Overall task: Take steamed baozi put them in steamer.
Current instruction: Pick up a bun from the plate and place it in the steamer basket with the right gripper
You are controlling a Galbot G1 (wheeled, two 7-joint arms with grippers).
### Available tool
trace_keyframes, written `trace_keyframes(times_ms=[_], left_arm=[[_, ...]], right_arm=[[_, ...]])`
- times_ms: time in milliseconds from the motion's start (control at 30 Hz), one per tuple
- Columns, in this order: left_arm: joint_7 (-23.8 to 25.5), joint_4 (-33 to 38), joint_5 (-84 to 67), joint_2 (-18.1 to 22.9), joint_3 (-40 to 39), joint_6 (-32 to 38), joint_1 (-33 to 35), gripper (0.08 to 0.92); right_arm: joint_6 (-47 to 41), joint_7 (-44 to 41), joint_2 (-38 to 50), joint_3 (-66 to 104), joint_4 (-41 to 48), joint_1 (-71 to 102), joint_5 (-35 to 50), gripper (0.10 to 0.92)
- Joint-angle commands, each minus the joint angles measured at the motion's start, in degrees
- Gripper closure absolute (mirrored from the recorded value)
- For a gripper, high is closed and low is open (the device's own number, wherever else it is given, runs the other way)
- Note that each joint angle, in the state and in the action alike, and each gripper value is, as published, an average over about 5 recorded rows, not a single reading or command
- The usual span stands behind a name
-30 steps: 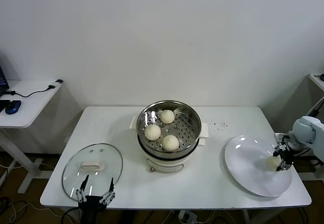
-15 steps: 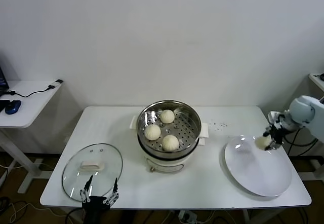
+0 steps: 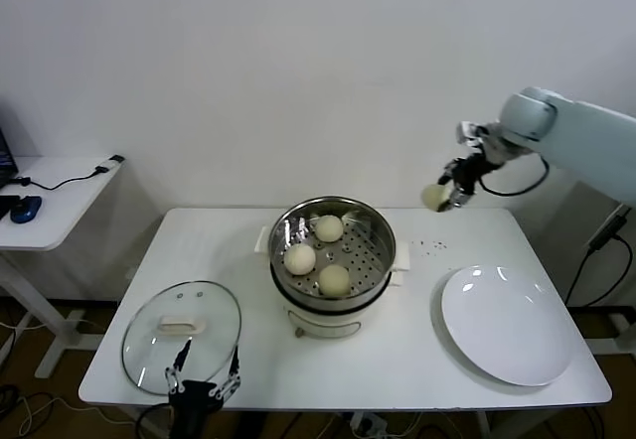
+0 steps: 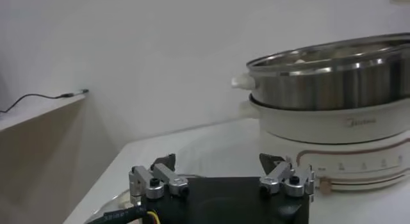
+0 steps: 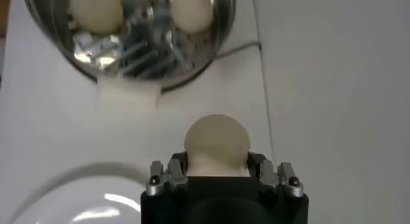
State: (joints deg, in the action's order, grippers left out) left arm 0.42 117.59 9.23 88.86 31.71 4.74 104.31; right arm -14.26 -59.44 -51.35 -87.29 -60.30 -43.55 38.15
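Three baozi (image 3: pixel 317 242) sit in the steamer (image 3: pixel 331 260); my right gripper (image 3: pixel 452 191) carries the fourth baozi (image 3: pixel 434 197) clamped, mid-air, plate (image 3: pixel 507 325) bare. Left gripper (image 3: pixel 203 383) parked, jaws apart.

We see cream-white baozi (image 3: pixel 434 197) in black right gripper (image 3: pixel 449 193), pale blue-grey arm behind. Three more cream-white baozi (image 3: pixel 299 258) sit in shiny steel steamer (image 3: pixel 332 252); its basket floor shows dotted hole pattern, base cream-white. We note plain white plate (image 3: pixel 507 325), white table (image 3: pixel 407 360), clear glass lid (image 3: pixel 181 333) with pale knob. Black left gripper (image 3: pixel 203 387) has black fingertips. Small dark specks (image 3: pixel 432 246) dot table beyond plate.
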Motion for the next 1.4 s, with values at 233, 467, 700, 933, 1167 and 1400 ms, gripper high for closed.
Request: trace_keyframes(times_ms=[233,467,700,933,1167,1400], left_arm=[[0.3,-0.8,-1.3,-0.6,-0.1,0.1,-1.2,0.177],[0.3,-1.2,-2.2,-1.1,0.6,0.3,-1.1,0.177],[0.3,-1.5,-2.4,-1.2,0.9,0.1,-1.4,0.177],[0.3,-1.9,-2.3,-1.0,0.9,-0.1,-1.8,0.177],[0.2,-1.7,-2.3,-0.8,0.9,0.1,-1.5,0.177],[0.2,-1.5,-2.4,-1.0,1.2,0.4,-0.9,0.177]], right_arm=[[-4.5,4.0,-19.7,-11.3,-4.8,-4.2,12.6,0.406],[-4.6,6.0,-20.2,-12.2,-3.9,1.3,7.3,0.406],[-4.6,6.8,-20.2,-11.3,-2.0,5.2,4.2,0.406],[-4.6,7.3,-20.5,-10.2,-0.7,7.4,3.3,0.408],[-4.9,8.5,-20.1,-9.2,-0.9,7.9,3.7,0.396],[-5.2,7.7,-18.3,-8.6,-2.4,6.1,5.9,0.231]])
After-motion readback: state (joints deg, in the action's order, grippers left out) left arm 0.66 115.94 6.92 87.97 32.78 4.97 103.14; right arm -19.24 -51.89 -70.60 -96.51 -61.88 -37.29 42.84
